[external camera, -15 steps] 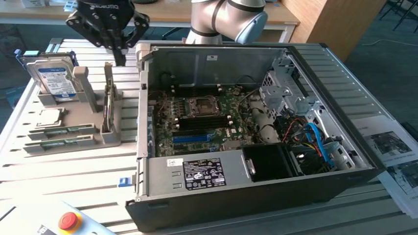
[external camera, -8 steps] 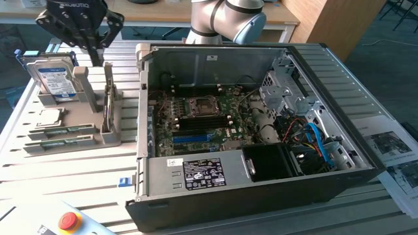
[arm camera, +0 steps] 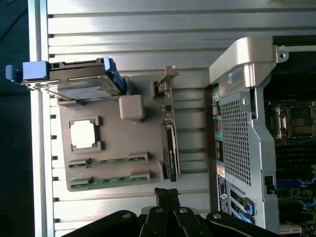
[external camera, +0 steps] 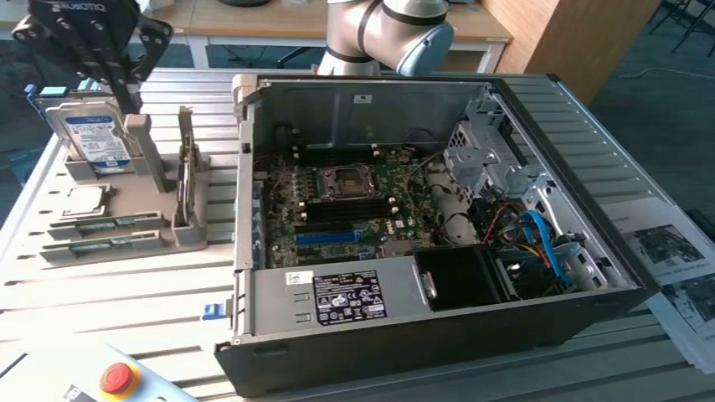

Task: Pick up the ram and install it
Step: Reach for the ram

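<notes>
One ram [external camera: 100, 245] stands on its long edge, well below the end effector [arm camera: 168, 193], long axis across the exterior view. The end effector is closed and empty.

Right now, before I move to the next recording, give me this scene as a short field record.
gripper: shut, empty, raised near the gray holder
ram sticks: two, side by side in the gray holder, untouched
also in gray holder: hard drive, processor, card
computer case: open, motherboard exposed
</notes>
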`<state>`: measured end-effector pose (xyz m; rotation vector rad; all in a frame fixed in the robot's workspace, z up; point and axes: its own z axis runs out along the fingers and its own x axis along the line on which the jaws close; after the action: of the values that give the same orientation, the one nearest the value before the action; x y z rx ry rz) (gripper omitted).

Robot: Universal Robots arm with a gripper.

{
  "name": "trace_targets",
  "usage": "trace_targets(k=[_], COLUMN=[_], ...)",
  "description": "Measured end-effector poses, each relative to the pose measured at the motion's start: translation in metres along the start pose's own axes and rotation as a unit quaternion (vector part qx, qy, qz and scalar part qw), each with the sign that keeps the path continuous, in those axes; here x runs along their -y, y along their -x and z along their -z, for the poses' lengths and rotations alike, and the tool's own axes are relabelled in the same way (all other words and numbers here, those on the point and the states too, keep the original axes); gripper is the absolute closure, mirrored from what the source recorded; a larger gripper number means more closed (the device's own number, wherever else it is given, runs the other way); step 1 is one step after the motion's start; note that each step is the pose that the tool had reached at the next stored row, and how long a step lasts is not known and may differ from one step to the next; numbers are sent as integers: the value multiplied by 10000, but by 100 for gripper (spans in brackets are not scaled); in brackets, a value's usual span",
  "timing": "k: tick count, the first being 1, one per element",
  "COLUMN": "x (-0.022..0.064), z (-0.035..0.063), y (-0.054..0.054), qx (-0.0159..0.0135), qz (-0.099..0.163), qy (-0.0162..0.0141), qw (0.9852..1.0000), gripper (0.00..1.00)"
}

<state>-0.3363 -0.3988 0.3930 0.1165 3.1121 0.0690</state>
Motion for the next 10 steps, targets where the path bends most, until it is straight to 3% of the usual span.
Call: trace_targets(k=[7,10], x=[20,23], z=[7,8], y=[-274,-304], qx=[0,0], qz=[0,0], qy=[0,0], qw=[10000,10000], gripper=[90,90])
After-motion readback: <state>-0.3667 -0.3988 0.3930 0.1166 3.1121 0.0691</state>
